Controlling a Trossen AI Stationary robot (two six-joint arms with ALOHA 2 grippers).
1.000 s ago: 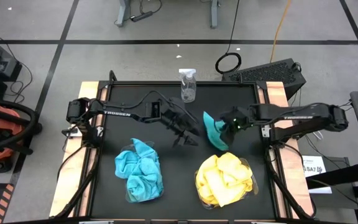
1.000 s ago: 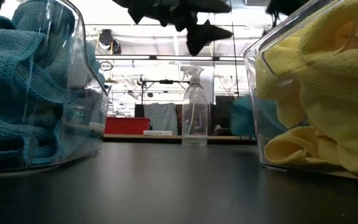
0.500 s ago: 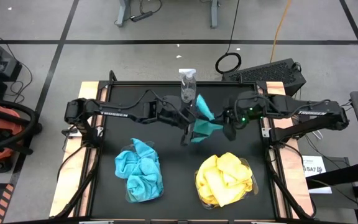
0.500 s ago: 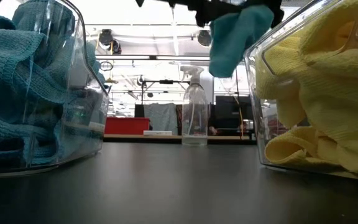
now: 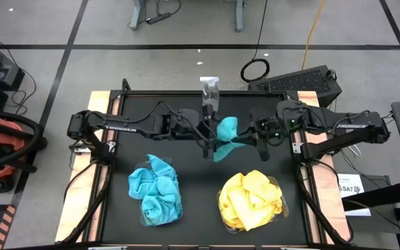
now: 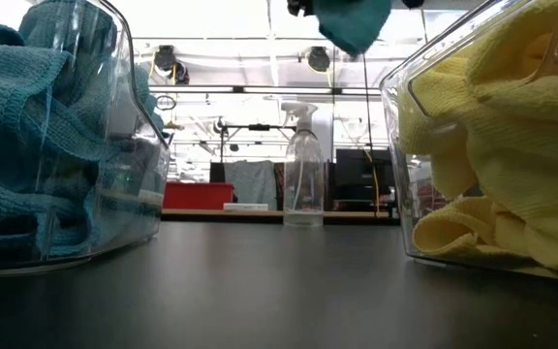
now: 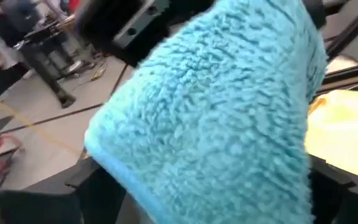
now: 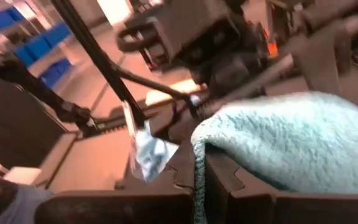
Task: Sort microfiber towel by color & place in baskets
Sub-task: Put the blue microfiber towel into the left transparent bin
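While my left gripper and right gripper both pinch the blue towel, it hangs mid-table above the blue basket and yellow basket.

The text "TROSSEN" can be read on my arms.

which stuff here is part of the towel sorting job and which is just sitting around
Part of the job:
- turquoise towel held up between left gripper and right gripper
- basket of turquoise towels
- basket of yellow towels

Just sitting around:
- spray bottle at the table's far edge
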